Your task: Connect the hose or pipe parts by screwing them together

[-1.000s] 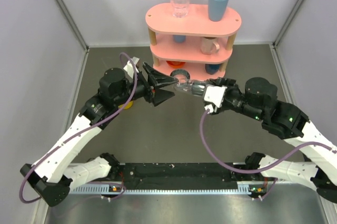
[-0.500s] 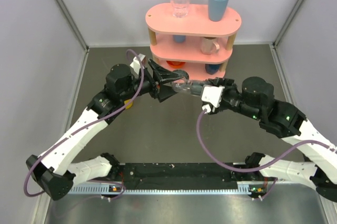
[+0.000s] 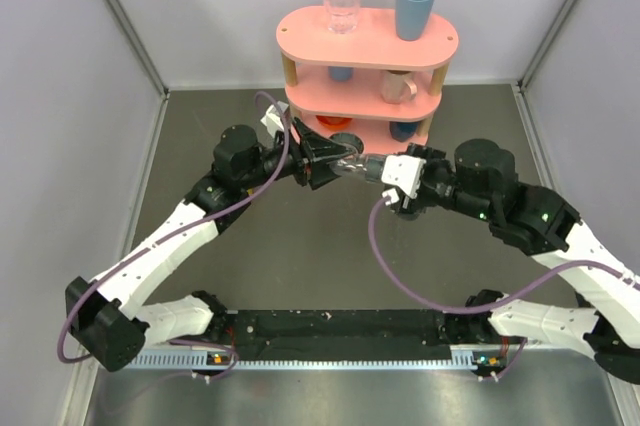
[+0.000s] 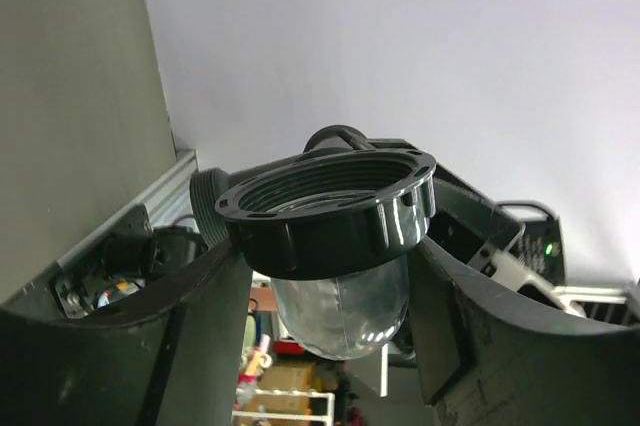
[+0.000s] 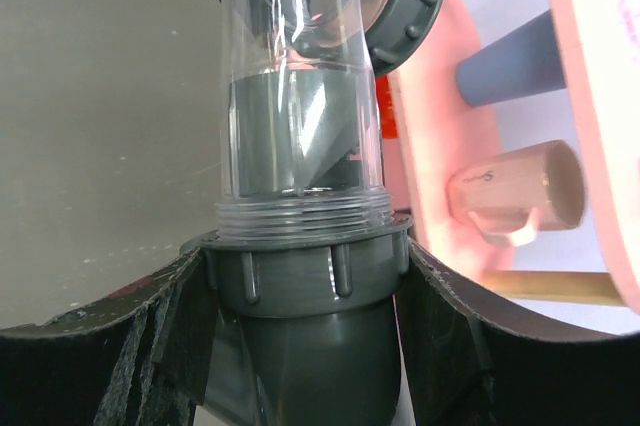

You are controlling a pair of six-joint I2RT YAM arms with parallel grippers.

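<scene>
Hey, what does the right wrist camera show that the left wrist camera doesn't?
Only the right wrist: the threaded end of the clear tube meeting the grey fitting, plus the pink shelf and a pale mug on it. Only the left wrist: the inner threads of the ribbed collar, seen through its open mouth. Both: the clear tube and that ribbed collar.

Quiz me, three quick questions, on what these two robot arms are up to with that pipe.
1. True or false: the right gripper clamps the grey fitting.
2. On the pink shelf's top, what stands beside the clear glass? A blue cup; B red bowl; C yellow bottle.
3. Fill in: the ribbed ring ending the translucent tube sits between the ____ gripper's fingers.
Key: 1 true; 2 A; 3 left gripper.
</scene>
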